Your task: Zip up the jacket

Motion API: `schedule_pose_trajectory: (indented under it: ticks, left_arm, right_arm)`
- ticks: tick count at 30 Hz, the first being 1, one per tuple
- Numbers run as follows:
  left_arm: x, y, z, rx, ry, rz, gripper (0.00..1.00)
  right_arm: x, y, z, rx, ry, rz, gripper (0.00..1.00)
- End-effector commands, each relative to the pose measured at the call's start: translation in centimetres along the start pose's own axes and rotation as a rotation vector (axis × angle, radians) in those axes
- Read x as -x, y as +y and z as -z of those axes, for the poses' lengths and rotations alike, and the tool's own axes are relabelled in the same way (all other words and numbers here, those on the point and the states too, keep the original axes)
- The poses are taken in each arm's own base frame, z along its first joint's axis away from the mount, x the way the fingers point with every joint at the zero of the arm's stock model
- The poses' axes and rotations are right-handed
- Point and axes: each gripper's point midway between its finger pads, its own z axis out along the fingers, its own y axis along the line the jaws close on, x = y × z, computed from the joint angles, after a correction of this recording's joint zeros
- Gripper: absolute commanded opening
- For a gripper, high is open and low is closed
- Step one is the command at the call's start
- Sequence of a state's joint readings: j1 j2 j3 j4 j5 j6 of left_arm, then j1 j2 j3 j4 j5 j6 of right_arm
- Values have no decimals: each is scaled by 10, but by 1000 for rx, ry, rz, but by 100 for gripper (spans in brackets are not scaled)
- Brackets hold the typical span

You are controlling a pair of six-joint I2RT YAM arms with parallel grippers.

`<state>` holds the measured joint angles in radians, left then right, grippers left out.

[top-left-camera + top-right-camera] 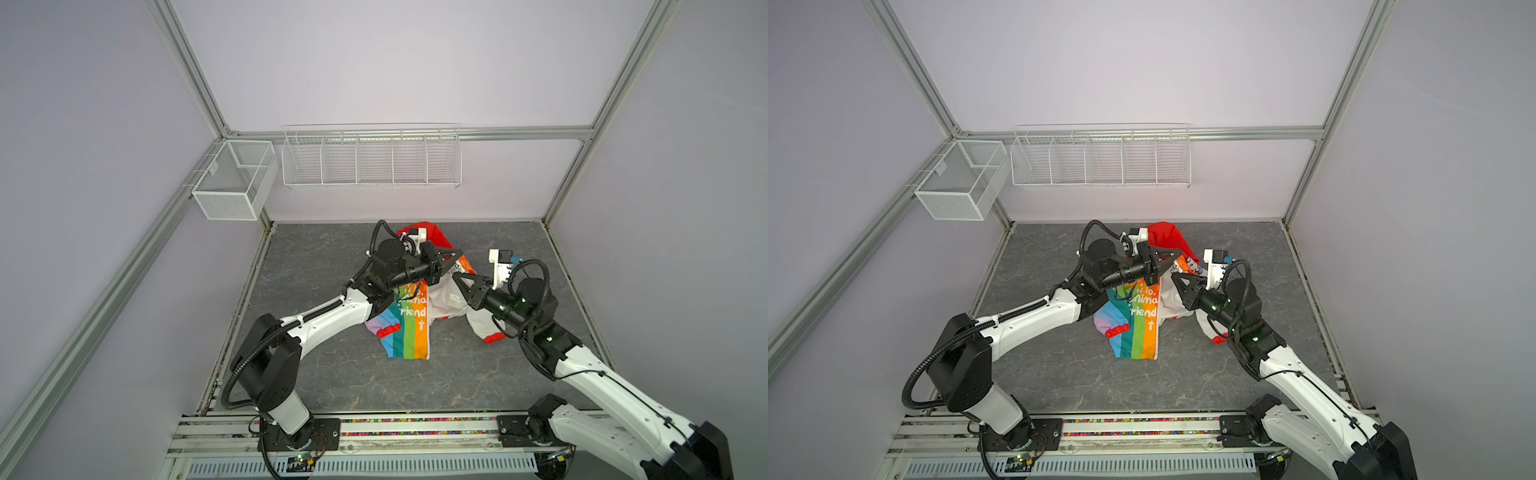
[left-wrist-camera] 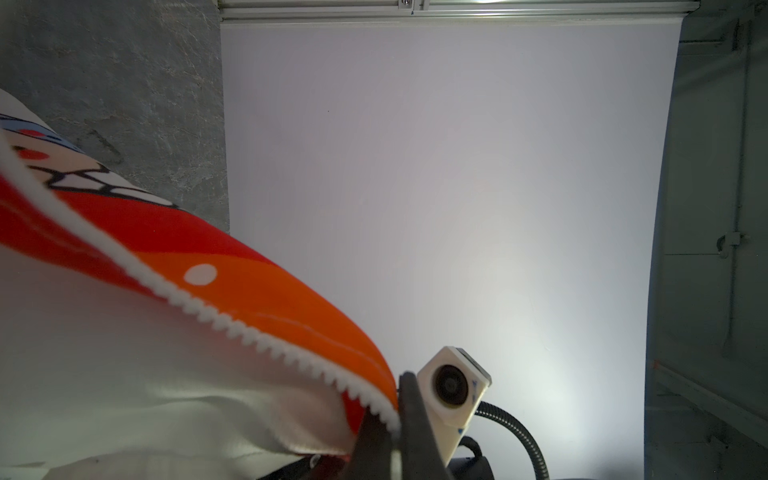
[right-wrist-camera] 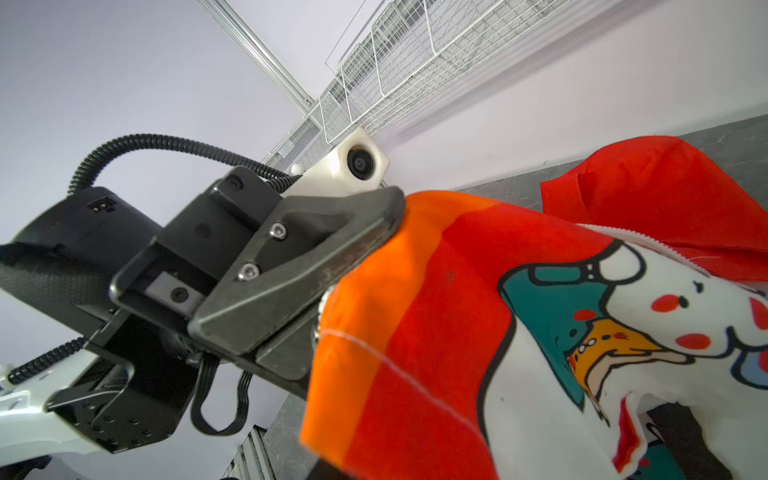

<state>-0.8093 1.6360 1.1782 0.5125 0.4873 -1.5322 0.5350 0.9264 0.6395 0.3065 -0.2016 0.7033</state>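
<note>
My left gripper (image 1: 454, 260) is clamped on the jacket (image 1: 411, 328): its fingers (image 2: 409, 419) pinch the orange front edge right at the white zipper (image 2: 249, 332), whose teeth run straight into the grip in the left wrist view. My right gripper (image 1: 462, 281) sits just beside it, at about 5 o'clock from the left one in both top views, with its tip against the white cartoon half. Its jaws are nearly shut, but I cannot tell from any view whether they are closed on cloth. The jacket is lifted at the pinched edge and drapes down from there. The rainbow half with white lettering hangs towards 6 o'clock and its hem rests on the grey table (image 1: 332, 374), near the middle. The red hood (image 1: 1167, 235) lies at 12 o'clock behind the grippers. One red cuff (image 1: 384, 330) is at 8 o'clock and the other (image 1: 494, 337) at 4 o'clock, under my right arm. Further out, a white wire rack (image 1: 370, 158) with five compartments hangs on the back wall at 12 o'clock. A white mesh basket (image 1: 232, 183) with two compartments hangs in the corner at about 10 o'clock. Through both I see only wall and frame.
</note>
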Motion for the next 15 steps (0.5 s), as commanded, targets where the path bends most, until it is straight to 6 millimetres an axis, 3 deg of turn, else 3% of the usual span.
schedule_pose_trajectory:
  ticks: [1,8,15]
  left_arm:
    - [-3,-6,-1,-43,14,17,0]
    - [-4,-7,-3,-55,16,26,0]
    - [-3,-12,-3,-64,11,22,0]
  right_arm:
    - [19,15,6,42,-80,20,19]
    - [22,21,5,60,-79,29,18]
    - [14,15,2,57,-60,9,22]
